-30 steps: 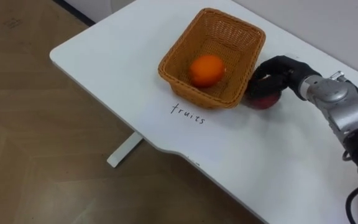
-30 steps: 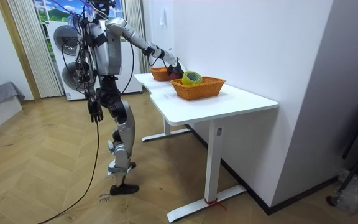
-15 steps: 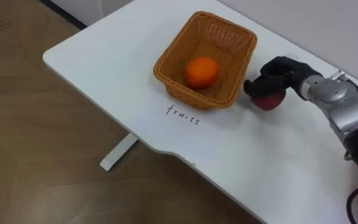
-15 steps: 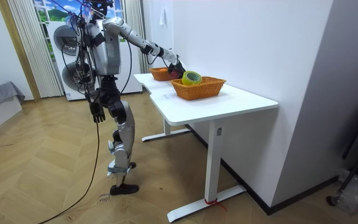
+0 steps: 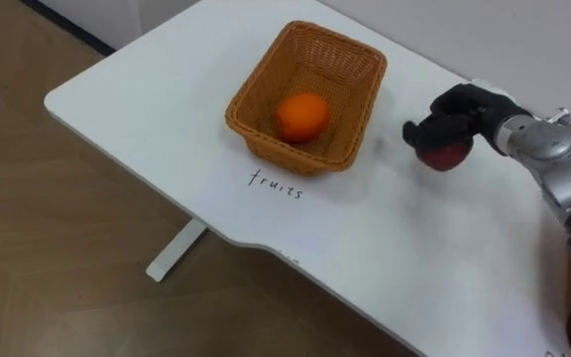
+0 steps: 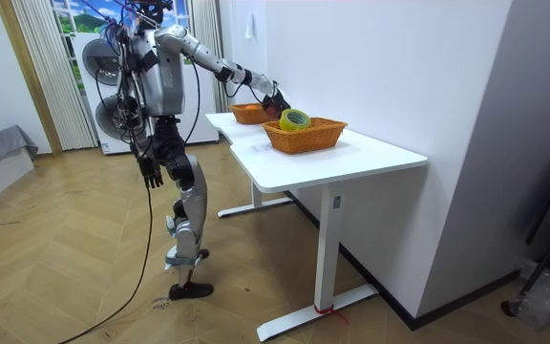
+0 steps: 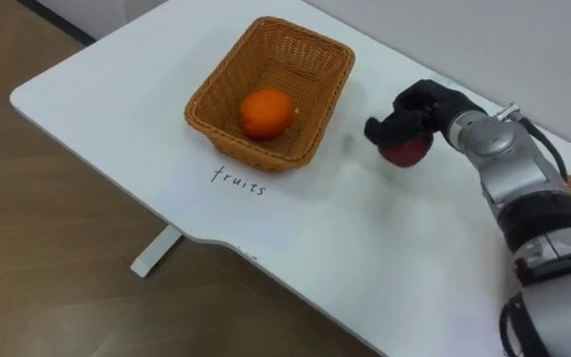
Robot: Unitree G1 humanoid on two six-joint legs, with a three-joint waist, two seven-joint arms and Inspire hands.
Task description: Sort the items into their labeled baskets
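The right robot hand [image 5: 461, 109] curls round red fruit [image 5: 446, 158]; near basket [image 5: 295, 155].

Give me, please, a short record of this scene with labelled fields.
table: white, robot stands at it
wicker basket: holds one orange
right hand: curled round a red fruit, right of the wicker basket
left hand: hangs at the robot's side
second basket: holds a tape roll
pending: red fruit not yet in the wicker basket
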